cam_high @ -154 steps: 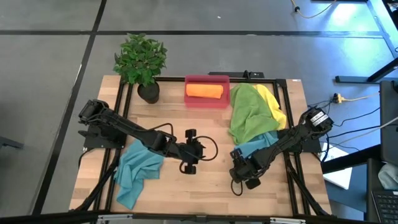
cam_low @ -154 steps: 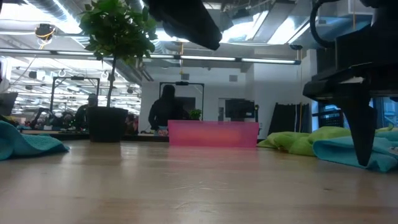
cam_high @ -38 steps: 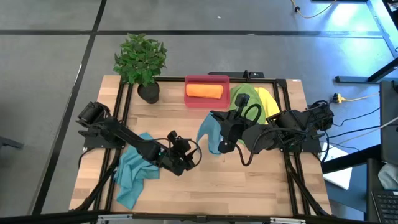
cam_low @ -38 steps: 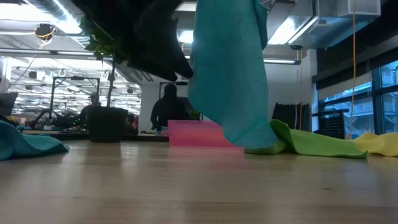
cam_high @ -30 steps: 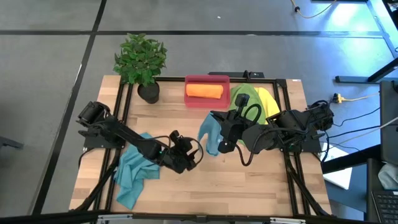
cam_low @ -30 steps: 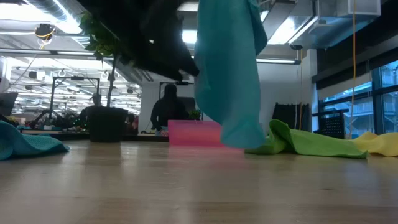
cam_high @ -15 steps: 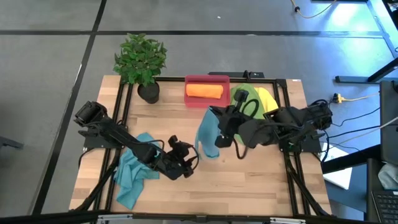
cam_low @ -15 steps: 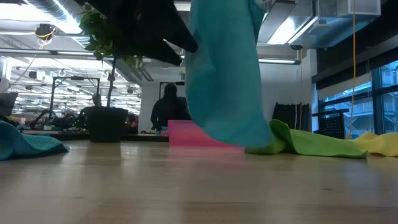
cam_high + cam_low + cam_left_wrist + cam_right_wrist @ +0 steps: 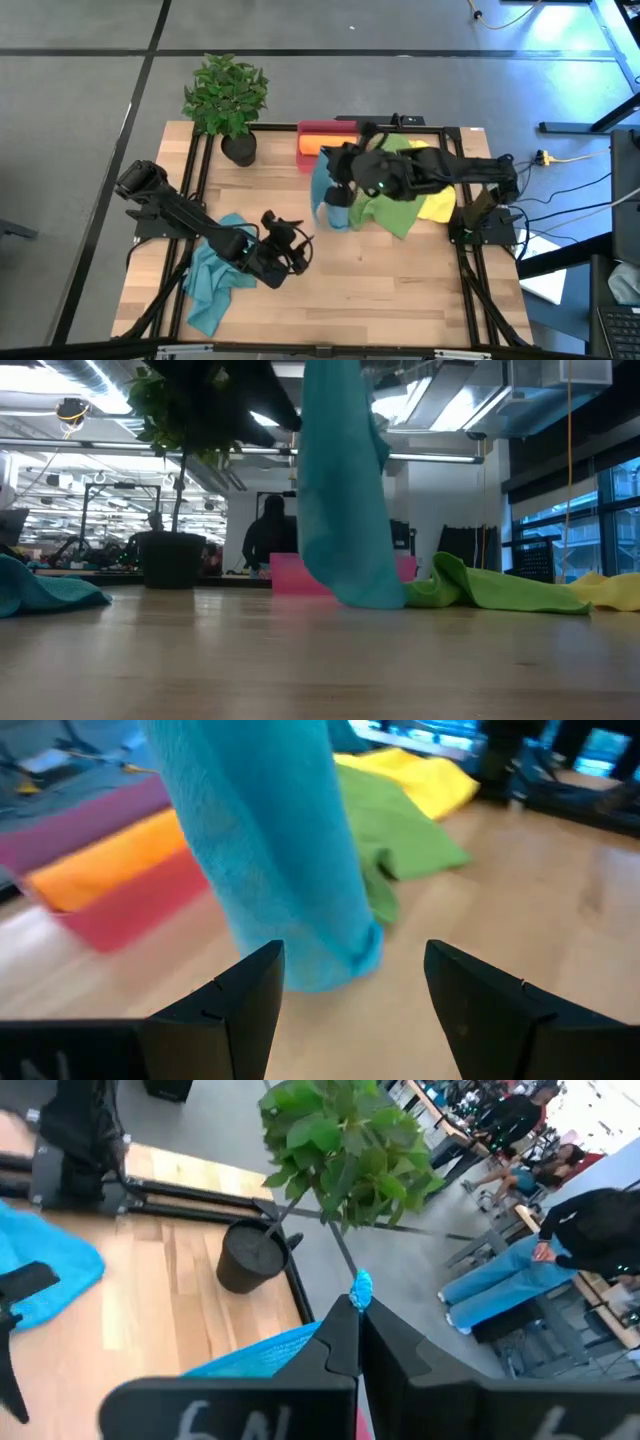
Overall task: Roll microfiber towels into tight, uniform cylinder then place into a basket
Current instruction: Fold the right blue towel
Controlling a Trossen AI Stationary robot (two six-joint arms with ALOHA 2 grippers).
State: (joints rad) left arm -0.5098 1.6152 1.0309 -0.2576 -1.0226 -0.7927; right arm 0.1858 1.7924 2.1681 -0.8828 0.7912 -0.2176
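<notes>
The right gripper is raised above the table just in front of the basket, its fingers pinched shut on the top corner of a teal towel. The towel hangs straight down from that grip; in the low view its lower edge is at or just above the wood — which of the two cannot be told.

The left gripper sits low over the table's middle, to the near left of the hanging towel, fingers partly open and holding nothing. Its wrist view faces the towel's lower end directly, close in front of the open fingers but apart from them.

The red-pink basket stands at the table's far edge and contains one orange towel, rolled. The green towel and yellow towel lie crumpled together right of the basket, partly under the right arm. A second teal towel lies bunched on the table's left side beneath the left arm.

A potted plant stands at the far left corner. In the low view a person in dark clothing is in the room behind the basket — more people show in the right wrist view.
</notes>
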